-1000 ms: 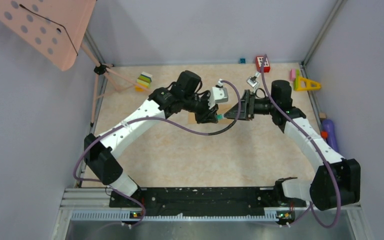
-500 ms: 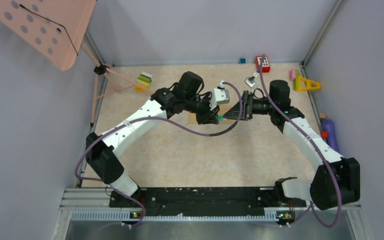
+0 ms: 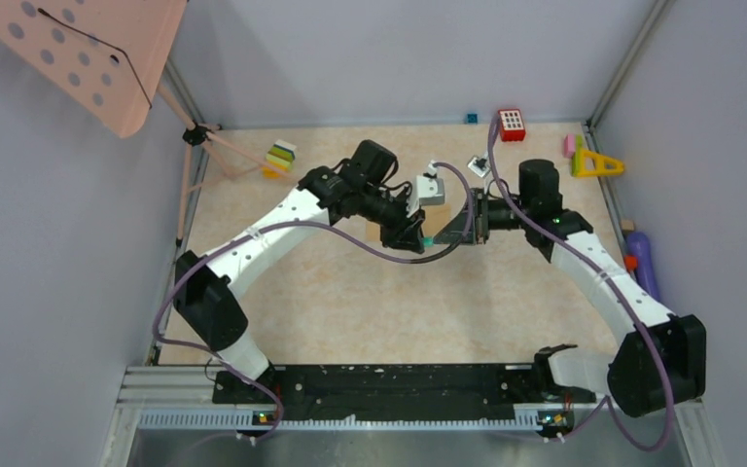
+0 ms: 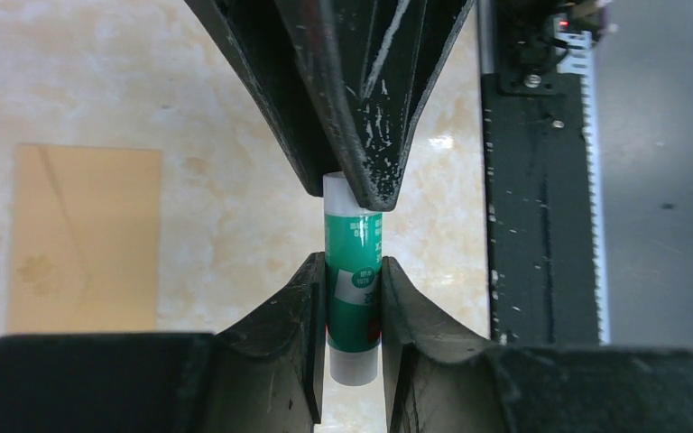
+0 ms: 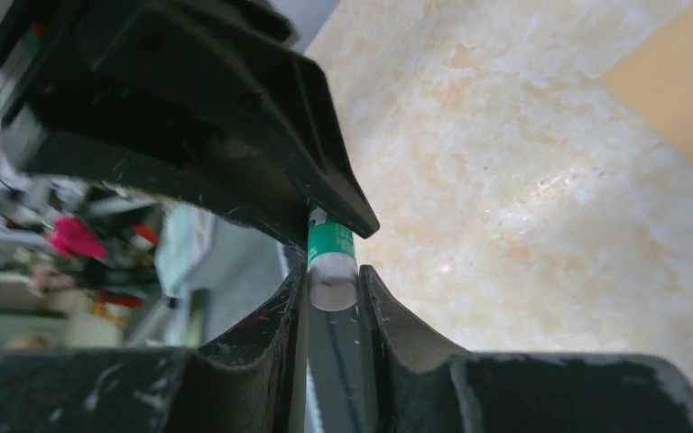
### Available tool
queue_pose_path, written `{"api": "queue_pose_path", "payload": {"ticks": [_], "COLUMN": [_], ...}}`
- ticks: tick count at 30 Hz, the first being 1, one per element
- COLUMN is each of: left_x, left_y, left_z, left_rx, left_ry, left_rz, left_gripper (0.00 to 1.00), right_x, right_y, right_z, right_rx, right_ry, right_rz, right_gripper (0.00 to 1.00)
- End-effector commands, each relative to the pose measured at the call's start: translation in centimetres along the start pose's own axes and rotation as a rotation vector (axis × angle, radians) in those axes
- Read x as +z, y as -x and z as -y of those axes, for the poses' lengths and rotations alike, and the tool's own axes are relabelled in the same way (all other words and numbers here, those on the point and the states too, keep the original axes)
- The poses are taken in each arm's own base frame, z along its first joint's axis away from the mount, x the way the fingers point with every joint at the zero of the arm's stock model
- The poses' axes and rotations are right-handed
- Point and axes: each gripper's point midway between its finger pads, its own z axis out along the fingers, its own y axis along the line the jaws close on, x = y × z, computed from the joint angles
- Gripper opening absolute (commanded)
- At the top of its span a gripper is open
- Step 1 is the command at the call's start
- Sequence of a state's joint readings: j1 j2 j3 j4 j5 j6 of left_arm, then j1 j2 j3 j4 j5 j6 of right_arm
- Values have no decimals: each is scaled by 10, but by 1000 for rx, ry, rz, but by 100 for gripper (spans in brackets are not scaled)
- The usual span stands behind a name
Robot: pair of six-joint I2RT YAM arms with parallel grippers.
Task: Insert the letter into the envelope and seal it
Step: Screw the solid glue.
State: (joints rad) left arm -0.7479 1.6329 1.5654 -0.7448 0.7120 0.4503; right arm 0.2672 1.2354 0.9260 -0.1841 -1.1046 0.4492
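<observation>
Glue stick [image 4: 353,280]: mid-air, L gripper [image 4: 352,267] closed on green body, R gripper [image 5: 332,273] nipped on white cap; envelope [image 4: 86,239] flat on table [image 4: 217,108] below, untouched; letter unseen, prob. inside; uncap, glue, seal pending.

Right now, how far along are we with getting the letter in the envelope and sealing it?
Done: unclear; the envelope lies flat on the table, no loose letter in view. In hand: the left gripper holds the glue stick by its green body, the right gripper pinches its white end, likely to uncap it. Left: glue and press the flap.
</observation>
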Motion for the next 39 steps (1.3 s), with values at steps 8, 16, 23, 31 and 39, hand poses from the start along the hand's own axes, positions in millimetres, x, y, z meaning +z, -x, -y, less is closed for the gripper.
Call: {"api": "queue_pose_path", "payload": {"ticks": [8, 16, 23, 31, 39], "left_x": [-1, -1, -6, -13, -10], "left_y": [26, 28, 25, 20, 15], "left_z": [54, 44, 12, -17, -24], "left_rx": [-35, -30, 28, 63, 71], "left_ry": [-370, -323, -88, 125, 163], "left_rz": [114, 107, 82, 64, 39], "left_gripper": [4, 5, 3, 0, 0], "right_x": [-14, -19, -30, -21, -10], "right_y": [-11, -16, 14, 7, 12], "right_z": [-43, -42, -40, 15, 17], "right_rx": [-900, -899, -577, -35, 92], "right_ry": [102, 62, -55, -117, -30], "right_rz": [-38, -38, 52, -9, -6], "right_gripper": [27, 71, 80, 79, 75]}}
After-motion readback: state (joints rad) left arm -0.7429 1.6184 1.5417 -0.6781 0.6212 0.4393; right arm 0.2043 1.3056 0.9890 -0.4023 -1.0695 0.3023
